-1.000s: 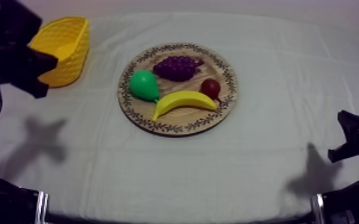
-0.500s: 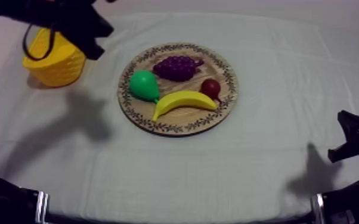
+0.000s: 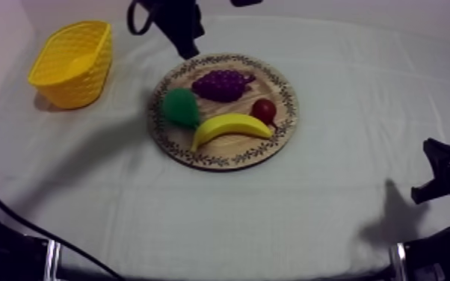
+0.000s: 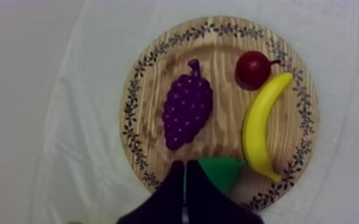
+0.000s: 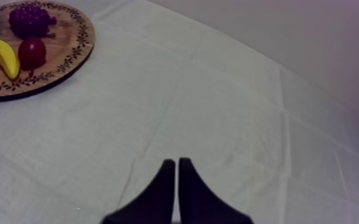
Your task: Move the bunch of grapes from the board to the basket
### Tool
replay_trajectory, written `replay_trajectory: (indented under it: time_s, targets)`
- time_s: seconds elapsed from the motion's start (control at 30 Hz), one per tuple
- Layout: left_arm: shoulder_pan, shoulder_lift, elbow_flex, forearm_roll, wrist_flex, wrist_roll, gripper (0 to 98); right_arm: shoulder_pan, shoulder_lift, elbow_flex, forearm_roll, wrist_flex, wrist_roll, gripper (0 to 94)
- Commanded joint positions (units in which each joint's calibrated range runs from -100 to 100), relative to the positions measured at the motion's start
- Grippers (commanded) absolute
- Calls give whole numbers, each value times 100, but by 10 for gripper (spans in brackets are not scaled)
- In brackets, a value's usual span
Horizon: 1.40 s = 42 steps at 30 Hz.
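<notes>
The purple bunch of grapes (image 3: 223,84) lies on the far part of the round wooden board (image 3: 288,90), stem toward the right. My left gripper (image 3: 188,51) hangs above the board's far left rim, a little left of the grapes. From the left wrist, its fingers (image 4: 185,174) are shut as a narrow wedge over the board's edge beside the green pear (image 4: 222,171), with the grapes (image 4: 186,112) just ahead. The yellow basket (image 3: 75,60) stands at the far left, with nothing in it. My right gripper (image 3: 441,175) rests low at the right, its fingers (image 5: 176,170) shut over bare cloth.
Also on the board lie the pear (image 3: 180,107), a banana (image 3: 230,128) and a small red fruit (image 3: 264,110). Open cloth separates the board from the basket. The right wrist view has the board (image 5: 68,65) far off, holding the grapes (image 5: 31,19).
My left arm has swung right from beside the basket, past it, to above the board's far left rim. The right arm and the fruit have not moved.
</notes>
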Motion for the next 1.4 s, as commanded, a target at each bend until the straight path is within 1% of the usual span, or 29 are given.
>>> replay_trajectory:
  time_s: [0.0, 0.1, 0.13, 0.2, 0.27, 0.43, 0.53, 0.6, 0.67, 0.87, 1.07, 1.37]
  targets:
    - [11, 390, -505, 8, 109, -21, 0, 2, -1, -2, 0, -3, 2, 3]
    - [44, 641, -756, 12, 192, -70, 2, 2, -1, -2, 0, -3, 2, 3]
    - [54, 702, -816, 9, 208, -85, 15, 2, -1, -2, 0, -3, 2, 3]
    - [71, 799, -908, -5, 257, -100, 72, 2, -1, -2, 0, -3, 2, 3]
    - [73, 876, -972, -15, 324, -104, 155, 2, -1, -2, 0, -3, 2, 3]
    - [50, 990, -976, -32, 404, -105, 413, 2, -1, -2, 0, -3, 2, 3]
    - [66, 1022, -912, -86, 435, -114, 551, 2, -1, -2, 0, -3, 2, 3]
    - [94, 1044, -871, -132, 445, -116, 622, 2, -1, -2, 0, -3, 2, 3]
    - [126, 1074, -855, -173, 450, -114, 670, 2, -1, -2, 0, -3, 2, 3]
    - [194, 1287, -941, -244, 454, -119, 747, 2, -1, -2, 0, -3, 2, 3]
    - [139, 1765, -1159, -270, 463, -86, 779, 2, -1, -2, 0, -3, 2, 3]
    - [23, 2666, -1855, -277, 665, -25, 818, -6, -1, -2, 0, -3, 2, 3]
